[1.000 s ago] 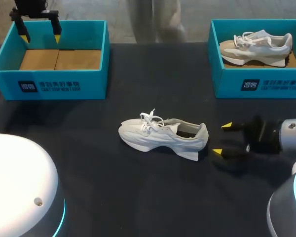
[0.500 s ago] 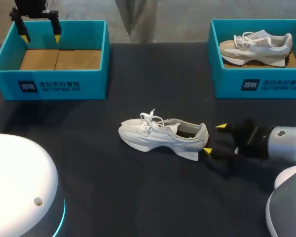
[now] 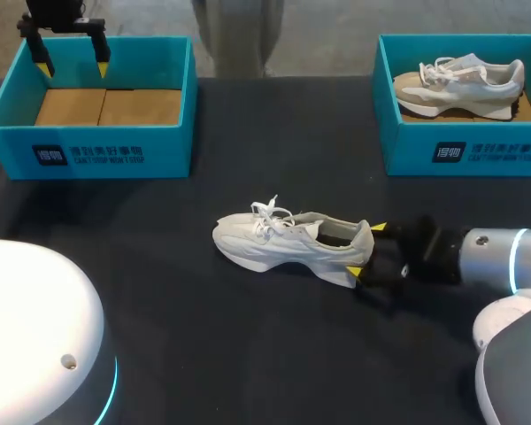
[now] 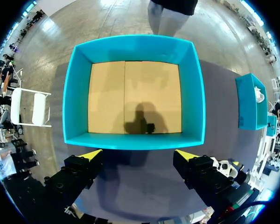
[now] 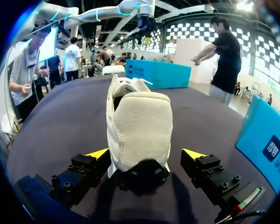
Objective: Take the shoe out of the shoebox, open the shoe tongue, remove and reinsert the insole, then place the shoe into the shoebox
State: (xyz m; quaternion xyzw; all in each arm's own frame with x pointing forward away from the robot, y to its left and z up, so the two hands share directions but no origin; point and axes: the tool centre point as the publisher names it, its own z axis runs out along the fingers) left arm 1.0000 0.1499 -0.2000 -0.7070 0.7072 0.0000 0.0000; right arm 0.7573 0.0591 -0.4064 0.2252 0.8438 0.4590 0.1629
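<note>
The dark table (image 3: 274,150) fills the head view. On it stand two teal shoeboxes, both open at the top. Seen from the table's middle, the left shoebox (image 3: 97,150) is at about 10 o'clock. It holds only its brown cardboard floor (image 3: 106,106). The right shoebox (image 3: 478,155) is at about 2 o'clock, with a beige and white shoe (image 3: 465,84) sitting on its sole inside.

The right arm (image 3: 496,261) comes in low from 3 o'clock and lies along the table towards the centre.

The white shoe (image 3: 288,243) sits upright on its sole near the table's middle, outside both boxes. Its toe points to 9 o'clock, its heel to 3 o'clock, and its laces are loose on top.

The right gripper (image 3: 367,250) is at the shoe's 3 o'clock with its fingers spread wide and the heel between them. In the right wrist view the suede heel of the shoe (image 5: 140,126) stands between the yellow tips of the right gripper (image 5: 147,153). One finger is just beside the heel and the other stands off with a clear gap, so nothing is clamped.

The left gripper (image 3: 72,64) hangs over the left shoebox's far side, at about 11 o'clock. In its wrist view the left gripper (image 4: 137,154) is spread wide and holds nothing, and the left shoebox (image 4: 130,140) lies open just ahead of its tips.
</note>
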